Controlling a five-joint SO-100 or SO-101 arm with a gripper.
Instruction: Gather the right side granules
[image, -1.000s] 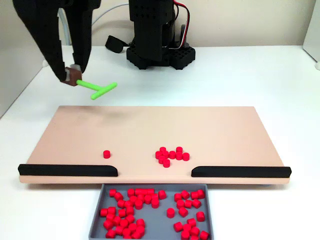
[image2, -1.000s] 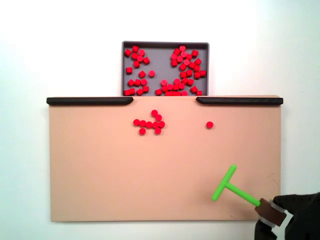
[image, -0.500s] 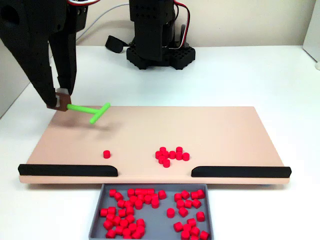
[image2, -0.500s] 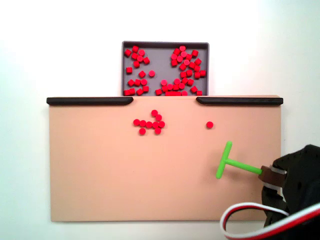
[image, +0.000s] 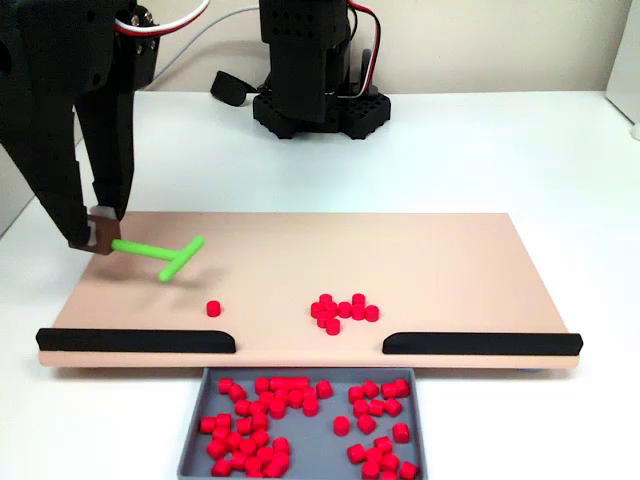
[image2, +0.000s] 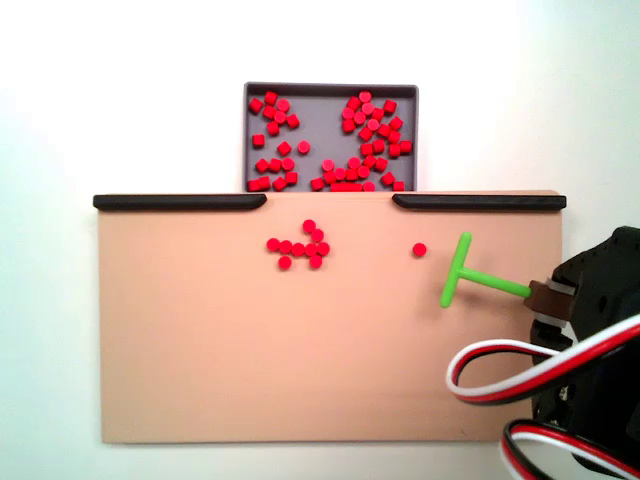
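Small red granules lie on the tan board (image: 420, 260) (image2: 200, 360). A cluster of several granules (image: 343, 311) (image2: 299, 246) sits near the board's middle, by the gap between the black rails. A single granule (image: 213, 308) (image2: 419, 250) lies apart from it. My gripper (image: 95, 230) (image2: 545, 297) is shut on the brown block handle of a green T-shaped tool (image: 160, 255) (image2: 468, 281). The tool's crossbar hangs just beyond the single granule, not touching it.
Two black rails (image: 135, 341) (image: 480, 344) line the board's edge with a gap over a grey tray (image: 195, 440) (image2: 330, 91) holding several red granules. The arm's black base (image: 315, 100) stands behind the board. Red, white and black cables (image2: 540, 380) loop over the board's corner.
My gripper has carried the green tool from the board's far corner toward the rail edge, bringing the crossbar close to the single granule. The granules have not moved.
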